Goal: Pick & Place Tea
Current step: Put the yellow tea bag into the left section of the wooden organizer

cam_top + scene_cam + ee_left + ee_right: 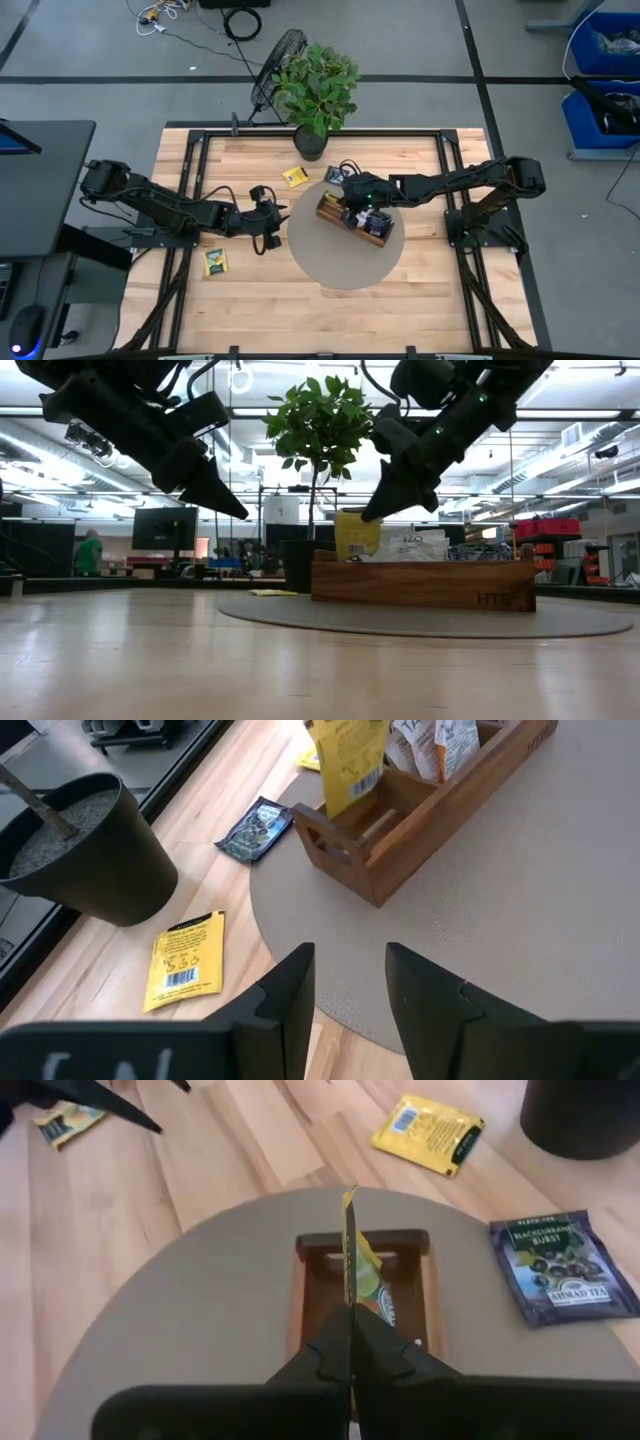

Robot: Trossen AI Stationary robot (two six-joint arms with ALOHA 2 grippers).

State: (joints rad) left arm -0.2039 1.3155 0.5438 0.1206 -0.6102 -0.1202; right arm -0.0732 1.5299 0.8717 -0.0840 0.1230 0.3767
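Note:
A long brown wooden box (356, 219) lies on a round grey mat (340, 268) and holds several upright tea packets (418, 546). My right gripper (351, 1308) is above the box's end compartment, shut on a yellow packet (357, 535). Loose on the wood near the plant pot lie a yellow packet (294, 177) and a dark blue packet (334, 174). A green-and-yellow packet (214, 262) lies toward the table's near left. My left gripper (350, 975) hovers open at the mat's left edge, holding nothing. My right gripper pinches the yellow packet by its upper edge (349, 1285) between the two fingers, coming from above and slanting down. The packet stands upright, seen edge-on in the wrist view. Its lower end (356, 554) dips into the box's end compartment.
A potted green plant (317, 90) stands at the table's far edge, its dark pot (85, 850) close to the loose packets. Black frame rails (190, 170) run along both sides of the table. Bare wood lies along the near edge (330, 320).

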